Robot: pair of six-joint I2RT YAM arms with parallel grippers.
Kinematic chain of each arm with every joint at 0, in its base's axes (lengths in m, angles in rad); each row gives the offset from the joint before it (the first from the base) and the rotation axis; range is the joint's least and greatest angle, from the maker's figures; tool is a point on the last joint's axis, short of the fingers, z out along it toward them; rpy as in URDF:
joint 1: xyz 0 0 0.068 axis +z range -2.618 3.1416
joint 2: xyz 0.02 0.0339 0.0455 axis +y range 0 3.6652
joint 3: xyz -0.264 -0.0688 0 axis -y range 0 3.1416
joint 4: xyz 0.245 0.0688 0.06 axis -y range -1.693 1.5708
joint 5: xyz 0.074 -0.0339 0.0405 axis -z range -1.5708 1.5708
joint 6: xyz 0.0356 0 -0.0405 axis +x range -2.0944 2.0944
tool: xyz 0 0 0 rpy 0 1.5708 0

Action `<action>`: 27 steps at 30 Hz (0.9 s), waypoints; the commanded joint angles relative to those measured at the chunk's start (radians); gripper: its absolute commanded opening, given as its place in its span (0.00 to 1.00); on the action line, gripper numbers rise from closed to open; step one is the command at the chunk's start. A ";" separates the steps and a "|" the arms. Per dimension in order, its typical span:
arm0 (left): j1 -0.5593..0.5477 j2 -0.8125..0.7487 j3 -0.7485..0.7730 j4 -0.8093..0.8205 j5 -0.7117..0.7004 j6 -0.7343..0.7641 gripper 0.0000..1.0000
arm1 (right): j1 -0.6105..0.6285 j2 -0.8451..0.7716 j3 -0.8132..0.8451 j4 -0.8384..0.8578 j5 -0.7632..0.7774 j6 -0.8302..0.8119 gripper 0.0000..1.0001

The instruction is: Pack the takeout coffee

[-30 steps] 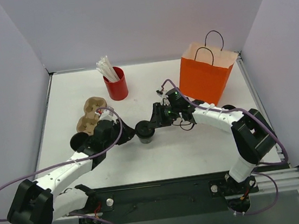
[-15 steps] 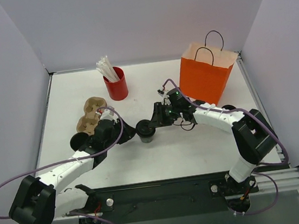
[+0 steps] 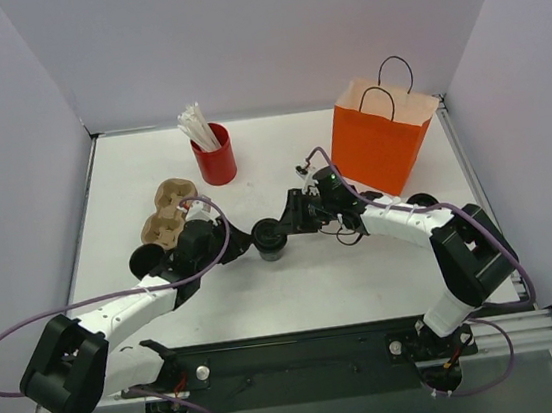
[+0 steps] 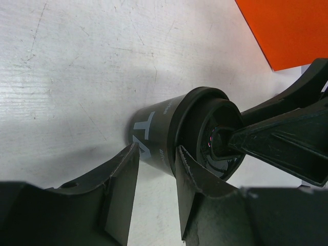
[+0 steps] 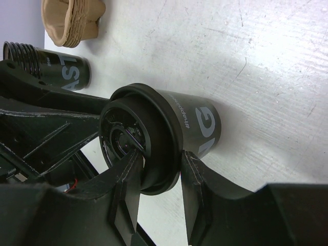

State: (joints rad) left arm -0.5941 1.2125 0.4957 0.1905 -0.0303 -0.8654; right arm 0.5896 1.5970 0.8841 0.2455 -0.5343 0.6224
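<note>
One takeout coffee cup [image 3: 268, 239], dark paper with a black lid, stands upright mid-table between both arms. My right gripper [image 5: 160, 154] is shut on its lid [image 5: 134, 136], with one finger inside the rim and the other against the rim from outside. My left gripper [image 4: 157, 148] reaches in from the left, open. Its fingertips [image 4: 130, 154] stand right at the cup's wall [image 4: 154, 130] and lid rim, with no visible grip. A stack of nested coffee cups [image 3: 144, 259] stands behind the left arm, and it also shows in the right wrist view.
A brown pulp cup carrier [image 3: 169, 212] lies left of centre, beside the stack of cups. The red cup of white sticks [image 3: 214, 156] stands at the back. An open orange paper bag [image 3: 381, 141] stands at the back right, close behind the right arm.
My left gripper has edged right, closer to the cup, and its jaws have narrowed slightly. The right gripper and the cup have barely shifted.
</note>
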 commanded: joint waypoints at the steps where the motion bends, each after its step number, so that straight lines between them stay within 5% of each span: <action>1: 0.004 0.075 -0.042 -0.137 -0.089 0.019 0.43 | 0.003 0.063 -0.045 -0.146 0.062 -0.090 0.16; 15: 0.125 -0.007 0.150 -0.135 0.185 0.150 0.50 | 0.003 0.107 0.136 -0.380 -0.038 -0.289 0.15; 27: 0.172 0.038 0.159 0.007 0.412 0.272 0.51 | 0.004 0.133 0.231 -0.448 -0.096 -0.352 0.15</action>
State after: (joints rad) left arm -0.4255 1.2312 0.6254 0.1051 0.3019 -0.6407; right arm 0.5838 1.6932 1.0992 -0.0551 -0.6506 0.3378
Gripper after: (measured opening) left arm 0.512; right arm 0.326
